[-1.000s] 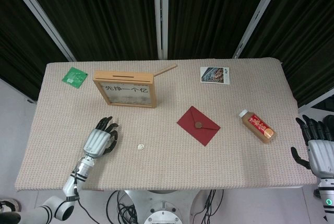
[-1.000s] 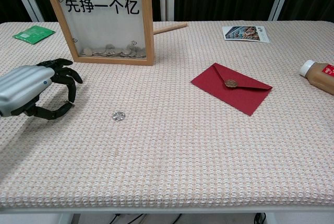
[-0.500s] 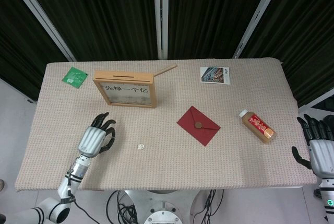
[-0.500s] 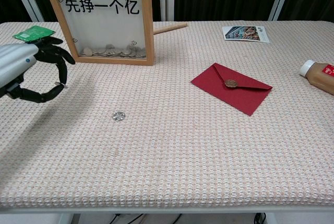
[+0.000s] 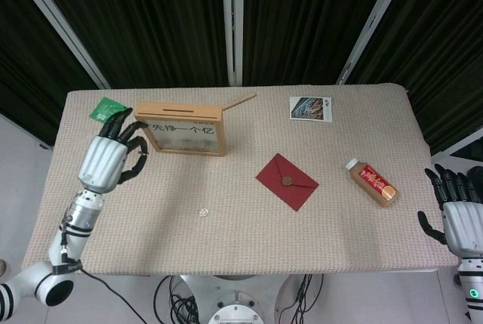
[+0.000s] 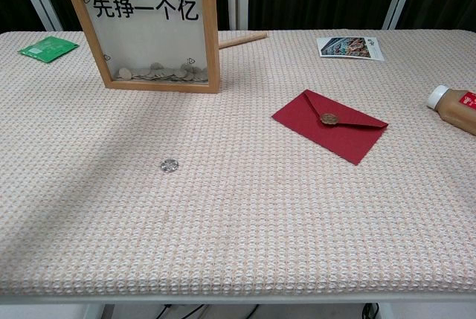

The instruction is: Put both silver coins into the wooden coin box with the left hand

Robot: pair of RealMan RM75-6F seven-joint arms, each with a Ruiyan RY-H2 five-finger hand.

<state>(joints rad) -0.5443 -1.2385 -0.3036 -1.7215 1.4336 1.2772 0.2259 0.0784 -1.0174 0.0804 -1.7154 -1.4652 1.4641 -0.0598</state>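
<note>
The wooden coin box (image 5: pixel 181 129) stands upright at the back left, with several coins piled behind its glass (image 6: pixel 158 73). One silver coin (image 5: pixel 202 211) lies flat on the cloth in front of it (image 6: pixel 169 164). My left hand (image 5: pixel 109 159) is raised beside the box's left end, its fingers curled in towards the thumb as in a pinch. Anything pinched there is too small to make out in the head view. The chest view does not show this hand. My right hand (image 5: pixel 459 214) hangs off the table's right edge with fingers spread, holding nothing.
A red envelope (image 5: pixel 287 181) lies mid-table and a brown bottle (image 5: pixel 372 182) lies on its side at the right. A green packet (image 5: pixel 104 106) is at the back left, a photo card (image 5: pixel 310 108) at the back right, and a wooden stick (image 5: pixel 239 101) by the box.
My left hand has risen from the cloth near the coin and moved back and left to the box's left end, leaving the chest view. The coin on the table stayed put.
</note>
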